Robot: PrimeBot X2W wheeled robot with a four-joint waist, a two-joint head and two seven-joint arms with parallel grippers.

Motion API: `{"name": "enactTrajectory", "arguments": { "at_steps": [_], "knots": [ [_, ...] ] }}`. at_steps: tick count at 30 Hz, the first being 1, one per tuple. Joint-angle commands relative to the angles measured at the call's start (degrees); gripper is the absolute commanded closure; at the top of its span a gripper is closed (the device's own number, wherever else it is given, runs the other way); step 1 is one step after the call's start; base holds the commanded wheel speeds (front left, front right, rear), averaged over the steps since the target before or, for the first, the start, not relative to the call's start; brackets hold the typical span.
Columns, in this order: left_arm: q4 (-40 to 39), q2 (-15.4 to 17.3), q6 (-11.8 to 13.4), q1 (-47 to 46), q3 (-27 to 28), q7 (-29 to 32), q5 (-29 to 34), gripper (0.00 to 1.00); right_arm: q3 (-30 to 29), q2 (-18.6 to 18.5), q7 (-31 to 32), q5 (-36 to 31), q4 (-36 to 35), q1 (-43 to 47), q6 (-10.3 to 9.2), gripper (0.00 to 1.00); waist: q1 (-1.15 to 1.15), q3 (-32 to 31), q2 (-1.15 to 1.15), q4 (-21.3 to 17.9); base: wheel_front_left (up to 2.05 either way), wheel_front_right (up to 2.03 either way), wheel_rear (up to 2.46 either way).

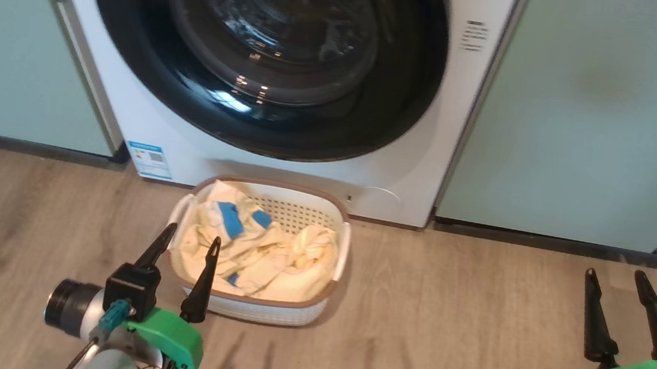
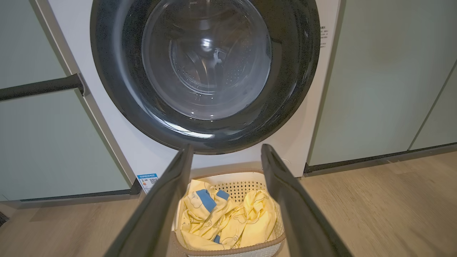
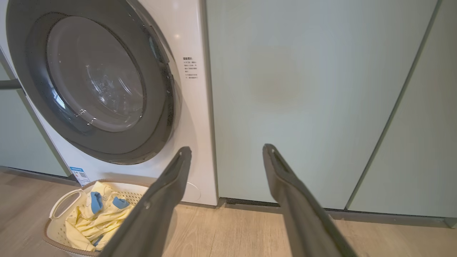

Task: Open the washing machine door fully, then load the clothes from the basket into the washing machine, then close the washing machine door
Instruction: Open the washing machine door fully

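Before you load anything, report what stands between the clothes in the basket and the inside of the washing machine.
The shut washing machine door blocks the way in. The clothes lie in the basket below it. Nothing visible lies between the open left pincer and the clothes.

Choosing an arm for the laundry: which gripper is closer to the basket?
The left gripper: it sits right at the basket's left end, while the right gripper stands far off to the side over bare floor.

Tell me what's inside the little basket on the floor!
Crumpled pale yellow clothes with blue patches fill the basket. They cover its bottom, so anything underneath is hidden.
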Motion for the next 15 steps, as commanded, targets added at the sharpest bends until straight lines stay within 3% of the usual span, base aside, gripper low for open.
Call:
{"name": "enactTrajectory", "arguments": {
  "at_steps": [1, 8, 15],
  "knots": [
    [-2.20, 1.02, 0.24, -3.07, 1.82, -0.60, 0.16, 0.00, 1.00, -1.03, -0.55, 0.34, -1.97, -2.77, -0.17, 0.00, 0.00, 0.07, 0.00, 0.00, 1.05, 1.05, -2.09],
    [-2.67, 1.03, 0.06, -3.05, 2.04, -0.60, -0.09, 0.00, 0.88, -1.03, -0.55, 0.42, -2.03, -2.99, -0.17, 0.00, 0.00, 0.36, 0.00, -0.15, 0.73, 0.73, -1.46],
    [-2.65, 0.94, 0.04, -3.06, 2.24, -0.60, -0.19, 0.00, 0.85, -1.03, -0.55, 0.48, -2.06, -3.11, -0.17, 0.00, 0.00, 0.55, 0.00, -0.31, 0.19, 0.19, -0.37]
  ]
}}
